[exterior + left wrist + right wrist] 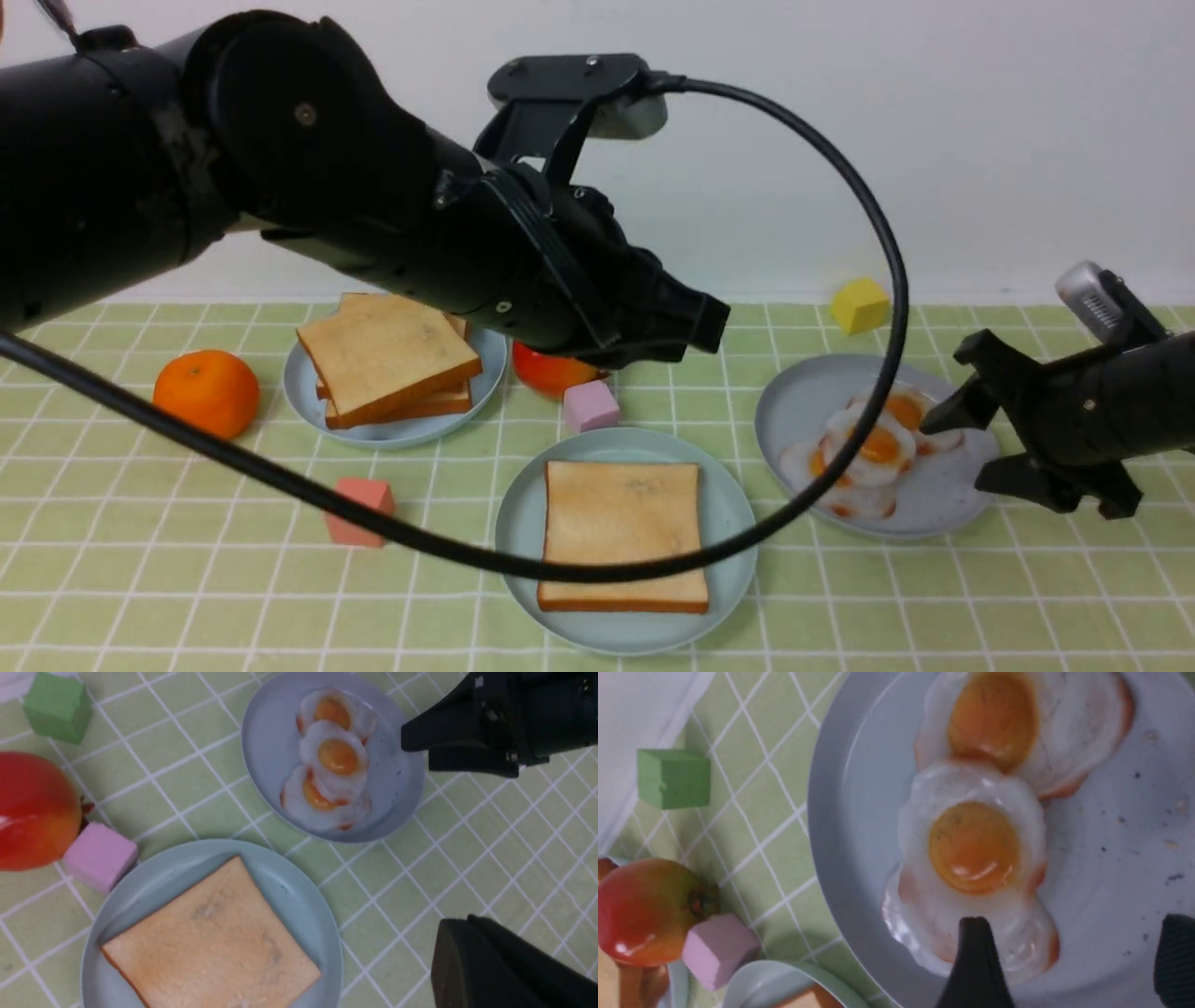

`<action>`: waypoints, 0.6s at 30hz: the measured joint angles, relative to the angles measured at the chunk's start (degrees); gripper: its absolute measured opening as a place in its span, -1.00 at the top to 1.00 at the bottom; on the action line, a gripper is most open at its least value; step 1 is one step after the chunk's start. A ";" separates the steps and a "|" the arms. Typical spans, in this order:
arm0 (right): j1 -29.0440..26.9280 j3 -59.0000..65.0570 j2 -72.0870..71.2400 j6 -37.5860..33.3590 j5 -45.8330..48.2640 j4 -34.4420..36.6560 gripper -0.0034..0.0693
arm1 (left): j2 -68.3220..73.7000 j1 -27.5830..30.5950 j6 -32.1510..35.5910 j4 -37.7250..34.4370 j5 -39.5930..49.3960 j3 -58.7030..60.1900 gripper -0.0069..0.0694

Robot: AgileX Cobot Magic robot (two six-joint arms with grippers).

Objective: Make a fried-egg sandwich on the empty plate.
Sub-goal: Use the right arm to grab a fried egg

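A plate [730, 523], pale teal, sits front centre with one golden toast slice [624, 537] flat on it; the left wrist view shows the toast [210, 942] too. Three overlapping fried eggs [873, 448] lie on a grey speckled plate [803, 401] to the right. My right gripper [962, 450] hangs open low over that plate's right side. In the right wrist view its one fingertip [976, 938] overlaps the nearest egg [971, 849]; nothing is between the fingers. My left gripper [714, 327] is shut and empty, raised behind the teal plate.
A stack of toast [387, 359] rests on a light blue plate [308, 397] at back left. An orange [205, 392], a red fruit [546, 371], and pink [590, 406], salmon [359, 511], yellow [859, 304] and green [58, 705] cubes lie around. The left arm's cable [878, 308] loops across the plates.
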 joint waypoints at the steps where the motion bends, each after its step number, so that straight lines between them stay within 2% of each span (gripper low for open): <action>1: -0.33 -0.04 1.21 -3.54 0.06 3.34 -0.46 | -0.01 0.00 0.00 0.00 -0.36 0.00 0.85; 4: -1.02 -0.04 4.47 -13.49 0.93 15.13 -0.42 | 0.29 0.00 0.00 -0.05 -0.86 0.00 0.85; 5: -1.02 -0.04 4.66 -14.15 1.06 15.83 -0.42 | 0.37 0.00 0.00 -0.05 -0.92 0.00 0.85; 7: -1.02 -0.13 6.77 -22.49 1.71 24.44 -0.39 | 0.61 0.06 0.00 0.01 -0.91 0.04 0.85; 9: -1.02 -0.23 8.07 -27.50 1.95 29.56 -0.38 | 0.80 0.06 0.00 0.01 -0.91 0.04 0.85; 13: -1.02 -0.29 10.39 -33.88 1.94 33.97 -0.37 | 1.45 0.06 0.00 0.10 -0.19 0.04 0.85; 18: -1.02 -0.48 11.30 -35.10 2.61 35.40 -0.37 | 1.79 0.06 0.00 0.35 0.42 0.04 0.85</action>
